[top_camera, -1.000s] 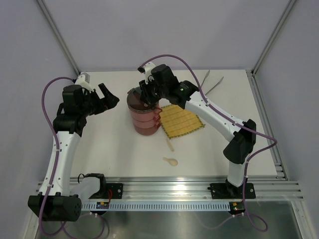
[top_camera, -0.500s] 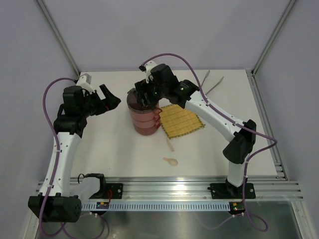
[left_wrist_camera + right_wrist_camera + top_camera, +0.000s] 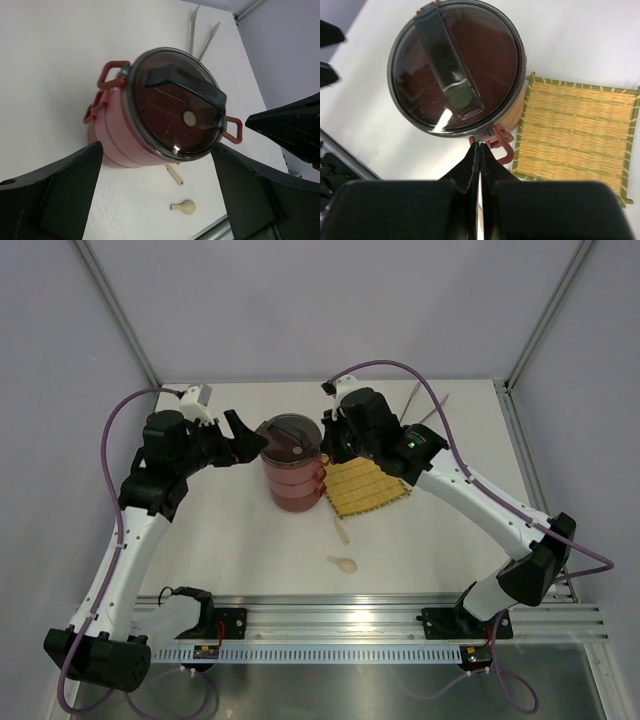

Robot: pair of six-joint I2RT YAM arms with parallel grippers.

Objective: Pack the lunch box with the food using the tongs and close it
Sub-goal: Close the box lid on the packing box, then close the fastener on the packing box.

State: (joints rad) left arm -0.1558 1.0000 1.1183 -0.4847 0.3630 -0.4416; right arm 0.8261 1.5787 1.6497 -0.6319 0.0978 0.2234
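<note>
The right gripper (image 3: 479,148) is pulling right off the lunch box (image 3: 293,485), jaws together and empty; the left gripper (image 3: 250,442) is approaching, jaws wide apart.

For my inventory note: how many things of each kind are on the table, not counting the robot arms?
Lunch box, stacked, lid on: 1
Tongs: 1
Yellow mat: 1
Small cream pieces: 2
Total: 5

I cannot see inside the lunch box (image 3: 293,480) under its dark lid (image 3: 290,438); right arm (image 3: 450,475) seemingly covers part of the tongs (image 3: 415,395).
</note>
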